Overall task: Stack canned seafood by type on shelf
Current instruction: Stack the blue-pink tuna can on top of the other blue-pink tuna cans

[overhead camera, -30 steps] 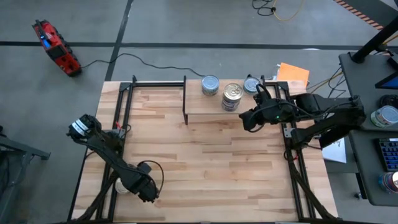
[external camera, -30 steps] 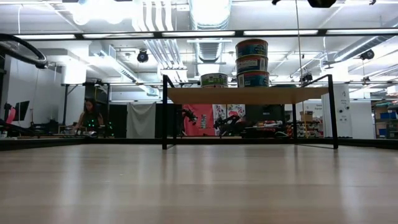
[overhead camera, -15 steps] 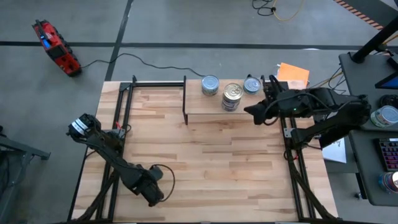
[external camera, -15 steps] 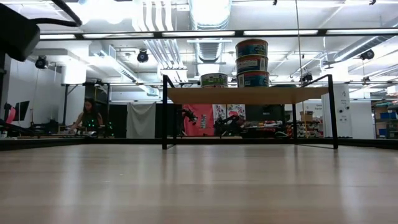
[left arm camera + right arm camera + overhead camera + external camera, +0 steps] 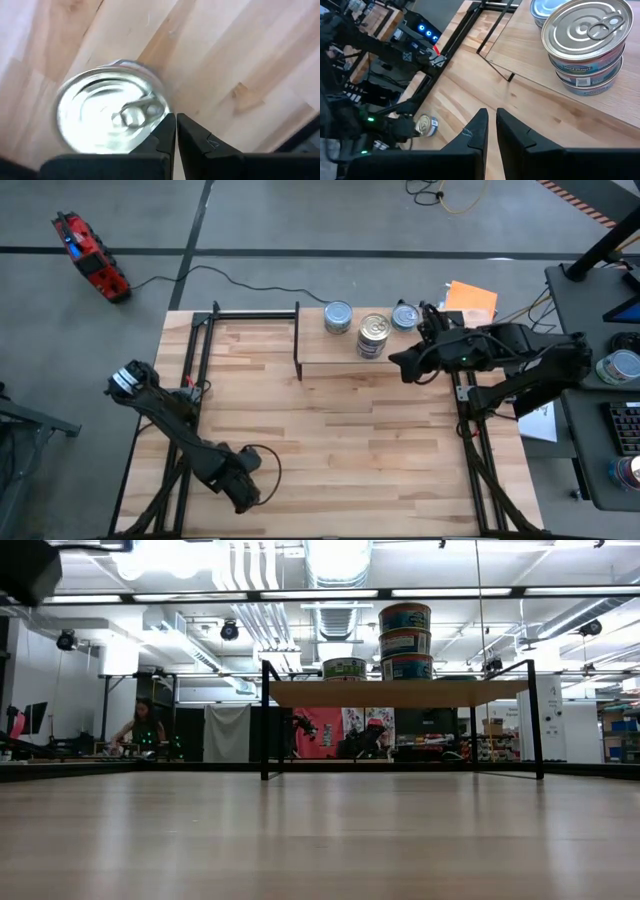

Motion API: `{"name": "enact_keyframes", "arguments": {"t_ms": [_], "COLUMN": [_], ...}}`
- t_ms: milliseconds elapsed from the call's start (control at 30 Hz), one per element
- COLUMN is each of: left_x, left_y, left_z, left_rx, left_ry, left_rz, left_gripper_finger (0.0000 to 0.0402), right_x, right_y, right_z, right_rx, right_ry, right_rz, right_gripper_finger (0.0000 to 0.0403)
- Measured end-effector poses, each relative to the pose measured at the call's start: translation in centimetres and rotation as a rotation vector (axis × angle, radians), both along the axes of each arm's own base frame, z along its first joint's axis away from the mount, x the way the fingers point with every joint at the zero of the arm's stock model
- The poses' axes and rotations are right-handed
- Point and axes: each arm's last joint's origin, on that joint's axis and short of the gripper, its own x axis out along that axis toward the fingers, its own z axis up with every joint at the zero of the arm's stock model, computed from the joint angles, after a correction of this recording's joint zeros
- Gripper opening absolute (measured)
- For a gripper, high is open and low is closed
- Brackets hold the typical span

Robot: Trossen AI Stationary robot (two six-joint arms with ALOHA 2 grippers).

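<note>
The shelf (image 5: 330, 352) stands at the table's far edge. On it are a stack of silver-topped tins (image 5: 373, 335) (image 5: 404, 640) (image 5: 585, 40) and two single blue-topped tins (image 5: 338, 317) (image 5: 404, 316). My right gripper (image 5: 398, 364) (image 5: 491, 117) hovers shut just off the shelf's near right corner. My left gripper (image 5: 243, 492) (image 5: 176, 120) is shut near the table's near left corner. It points down beside a lone silver-topped tin (image 5: 107, 117) (image 5: 423, 125) that stands on the tabletop; in the high view the arm hides this tin. My left gripper's shut fingertips (image 5: 167, 125) stand right at the rim of the lone tin (image 5: 159, 102), coming from above. Whether they touch it, I cannot tell.
Black frame rails run along the table's left (image 5: 195, 380) and right (image 5: 465, 440) sides. The wide middle of the tabletop (image 5: 330, 440) is bare wood. An orange sheet (image 5: 470, 298) lies behind the shelf. A person (image 5: 145, 730) sits far off in the room.
My right gripper has risen a little. My left gripper has shifted slightly toward the table's middle, staying low by the lone tin. The tins on the shelf have kept their places.
</note>
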Motion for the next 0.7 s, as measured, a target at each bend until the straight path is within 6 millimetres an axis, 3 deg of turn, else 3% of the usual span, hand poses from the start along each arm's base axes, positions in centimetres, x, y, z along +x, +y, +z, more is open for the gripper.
{"name": "enact_keyframes", "arguments": {"t_ms": [200, 367, 500, 700], "left_x": [-0.2, -0.6, -1.8, -2.6], "left_y": [0.2, 0.8, 1.9, 2.6], "left_z": [3.4, 5.5, 5.1, 2.7], "left_rx": [0.051, 0.062, 0.083, 0.058], "left_ry": [0.017, -0.073, -0.079, -0.117], "left_rz": [-0.040, -0.043, -0.046, -0.070], "left_gripper_finger": [0.0001, 0.0001, 0.0001, 0.0001], "right_x": [0.7, 1.0, 0.8, -1.0], "right_y": [0.1, 0.1, 0.1, 0.0], "right_z": [-0.4, -0.6, -0.6, -0.7], "right_rx": [-0.006, -0.015, -0.013, 0.043], "right_ry": [0.023, 0.036, 0.042, 0.091], "right_rz": [0.003, 0.009, 0.028, -0.007], "right_gripper_finger": [0.0028, 0.0028, 0.0028, 0.0028]}}
